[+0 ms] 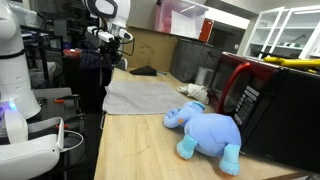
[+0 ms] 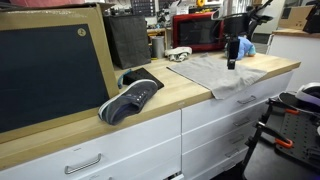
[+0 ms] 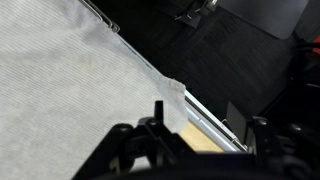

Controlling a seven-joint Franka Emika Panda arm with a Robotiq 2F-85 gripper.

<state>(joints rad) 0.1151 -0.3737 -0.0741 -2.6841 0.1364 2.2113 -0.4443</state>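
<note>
My gripper [image 1: 110, 45] hangs above the wooden countertop's [image 1: 140, 150] edge, over a corner of the grey cloth [image 1: 140, 95]. The cloth lies flat on the counter in both exterior views [image 2: 215, 72]. In the wrist view the gripper [image 3: 195, 125] is open with nothing between the fingers. The cloth's corner [image 3: 168, 95] lies just below the left finger, and the counter's edge [image 3: 205, 115] runs between the fingers. In an exterior view the gripper [image 2: 232, 55] stands a little above the cloth.
A blue plush elephant [image 1: 210, 130] lies beside a red microwave [image 1: 250, 95] on the counter. A dark shoe [image 2: 130, 98] and a large dark-sided cardboard box [image 2: 50, 65] sit at the other end. A small white object [image 1: 193, 92] lies by the cloth. The floor [image 3: 240, 50] drops off beyond the edge.
</note>
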